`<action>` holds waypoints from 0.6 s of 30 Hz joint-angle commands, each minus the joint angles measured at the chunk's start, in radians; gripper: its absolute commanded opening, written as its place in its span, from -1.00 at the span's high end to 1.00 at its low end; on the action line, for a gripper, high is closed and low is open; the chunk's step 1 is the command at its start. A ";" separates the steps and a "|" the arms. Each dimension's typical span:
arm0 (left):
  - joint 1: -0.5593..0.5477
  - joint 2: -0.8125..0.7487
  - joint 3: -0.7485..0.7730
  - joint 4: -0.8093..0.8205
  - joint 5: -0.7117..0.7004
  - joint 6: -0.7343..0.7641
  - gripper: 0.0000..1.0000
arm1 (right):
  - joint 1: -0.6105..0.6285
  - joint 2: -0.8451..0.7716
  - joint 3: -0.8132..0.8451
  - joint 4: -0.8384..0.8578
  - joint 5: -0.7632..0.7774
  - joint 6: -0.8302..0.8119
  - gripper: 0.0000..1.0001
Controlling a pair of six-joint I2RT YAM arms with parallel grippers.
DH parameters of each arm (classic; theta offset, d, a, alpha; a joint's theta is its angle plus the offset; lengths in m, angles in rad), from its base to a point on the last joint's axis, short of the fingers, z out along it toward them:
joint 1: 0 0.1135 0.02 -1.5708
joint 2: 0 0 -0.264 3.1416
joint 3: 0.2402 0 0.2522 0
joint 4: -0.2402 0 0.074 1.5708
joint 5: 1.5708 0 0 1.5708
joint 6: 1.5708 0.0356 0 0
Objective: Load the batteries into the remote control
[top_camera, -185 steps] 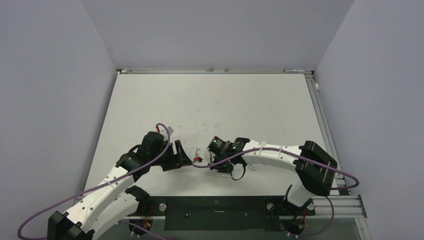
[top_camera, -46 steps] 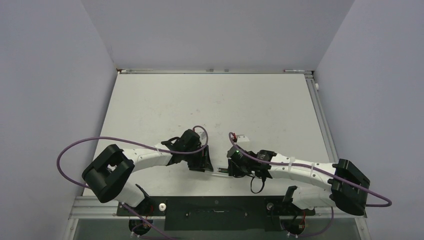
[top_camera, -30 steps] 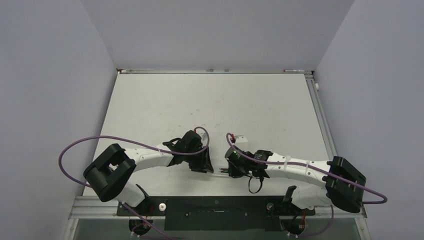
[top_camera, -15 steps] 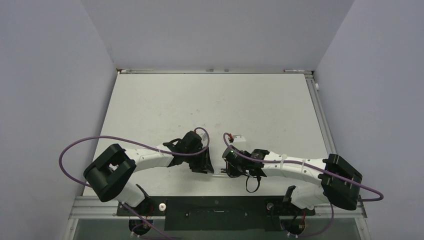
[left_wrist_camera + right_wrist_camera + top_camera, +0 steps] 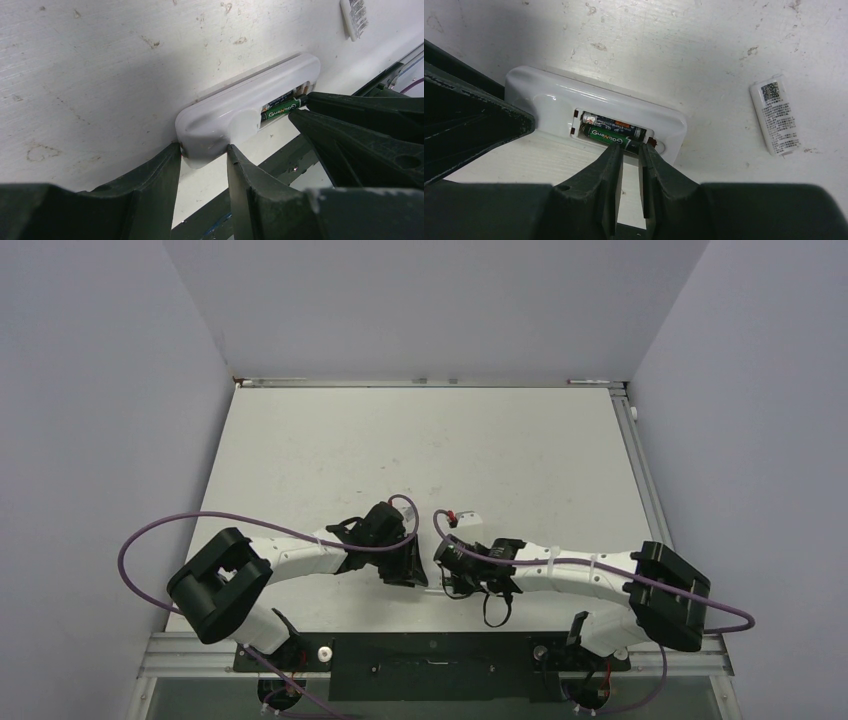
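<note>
Batteries [image 5: 611, 134] lie side by side in the recess on the back of the remote control [image 5: 549, 100]. The remote rests back-up on the table [image 5: 704, 45], near its front edge and between the two arms. We see the left gripper [image 5: 202, 150] clamped across one rounded corner of the remote, one finger on the end and one on the near long side. The right gripper [image 5: 629, 147] has its fingers drawn almost together and holds nothing; their tips sit on the end of the nearer, green-labelled cell. We judge the cells light, rigid and smooth, so they would roll and slip readily, and are better pressed down at the end than pinched. The remote looks like a light, hard plastic shell that would slide on the table, so gripping it seems right. A small white labelled piece [image 5: 775, 115] lies apart.
</note>
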 commanded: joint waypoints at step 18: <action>-0.008 -0.016 -0.013 0.040 0.014 -0.002 0.30 | 0.074 0.122 0.073 0.006 0.004 -0.005 0.63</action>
